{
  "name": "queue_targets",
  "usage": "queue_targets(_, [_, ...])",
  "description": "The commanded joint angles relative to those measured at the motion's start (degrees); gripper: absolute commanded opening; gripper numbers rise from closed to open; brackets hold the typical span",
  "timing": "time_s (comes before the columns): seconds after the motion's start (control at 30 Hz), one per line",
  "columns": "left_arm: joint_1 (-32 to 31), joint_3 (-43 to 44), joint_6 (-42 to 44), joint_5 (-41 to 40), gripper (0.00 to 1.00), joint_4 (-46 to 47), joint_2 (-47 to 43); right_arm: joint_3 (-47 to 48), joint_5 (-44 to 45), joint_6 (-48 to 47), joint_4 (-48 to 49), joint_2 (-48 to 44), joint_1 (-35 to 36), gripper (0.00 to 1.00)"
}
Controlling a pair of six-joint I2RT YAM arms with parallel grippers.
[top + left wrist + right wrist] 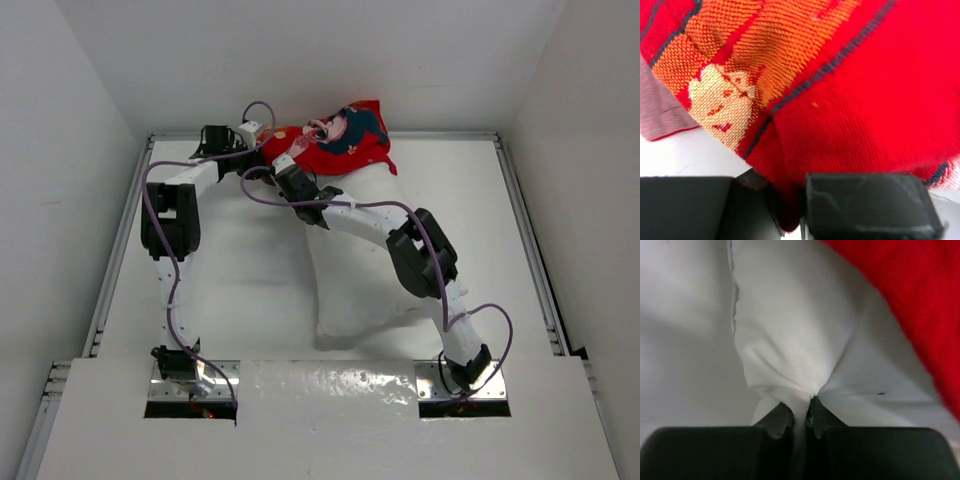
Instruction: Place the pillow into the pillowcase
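The white pillow (365, 265) lies lengthwise on the table, its far end under the red-orange printed pillowcase (345, 140) at the back wall. My left gripper (262, 135) is shut on the pillowcase's left edge; in the left wrist view red cloth (850, 100) fills the frame and a fold is pinched between the fingers (790, 210). My right gripper (287, 170) is shut on the pillow's far left corner; the right wrist view shows white fabric (790, 340) bunched between its jaws (802, 415), with the red case (920, 300) at the upper right.
Raised rails (118, 250) run along the left and right sides (525, 240) of the table, and white walls (300, 60) close it in at the back. The right arm (420, 250) lies across the pillow.
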Motion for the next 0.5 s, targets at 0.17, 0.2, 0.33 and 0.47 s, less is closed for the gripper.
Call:
queue_targets(0.17, [0.33,4.01,1.77,14.72,0.00,-18.89,-8.64,9.98,-7.93,14.37,8.41,-5.01,-3.73,0.00])
queue_targets(0.2, [-0.10,6.29,3.88,15.68,0.00,-23.38,-9.86,9.64,-8.29,15.43,12.10,-6.33,-3.91,0.00])
queue_targets(0.33, [-2.91,10.25,18.61,18.41,0.00,-43.77,-13.46,11.20,-4.96,23.41,23.90,-8.72,-6.45,0.00])
queue_targets(0.47, [-7.65,14.65,27.87,19.64,0.00,-60.91,-16.89,13.76,2.86,25.27,28.12,-6.61,-7.33,0.00])
